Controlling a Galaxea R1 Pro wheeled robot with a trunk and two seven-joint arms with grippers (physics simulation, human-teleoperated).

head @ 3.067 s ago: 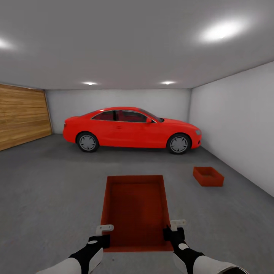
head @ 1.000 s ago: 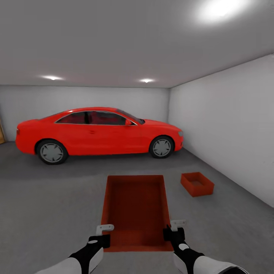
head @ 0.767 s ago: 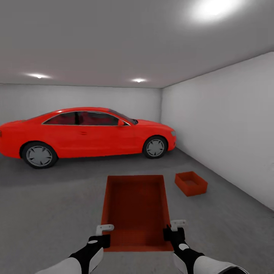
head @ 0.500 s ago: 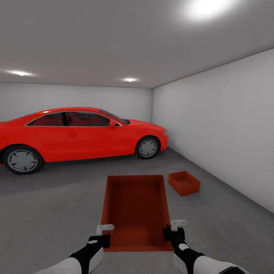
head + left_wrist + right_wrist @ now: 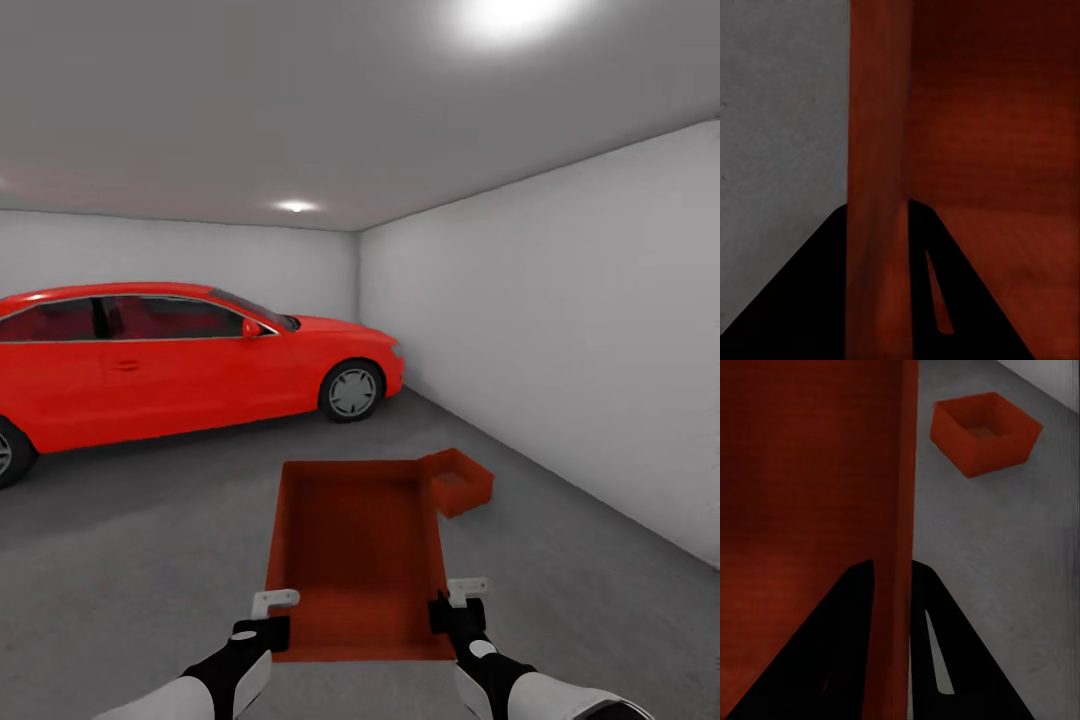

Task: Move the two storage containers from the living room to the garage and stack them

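Gripping opposite walls, both pincers hold an open orange-red container (image 5: 355, 540).

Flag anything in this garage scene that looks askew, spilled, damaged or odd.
Nothing stands out. The held container sits level between the left gripper and right gripper; the second container rests upright on the floor by the red car.

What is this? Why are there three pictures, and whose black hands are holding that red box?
Those are a robot's two arms. The big picture comes from a camera on its head. The other two come from small cameras beside each claw. The left claw and right claw each pinch one side wall of an orange-red storage container, carrying it together. A second container sits on the grey floor ahead. A red car is parked beyond.
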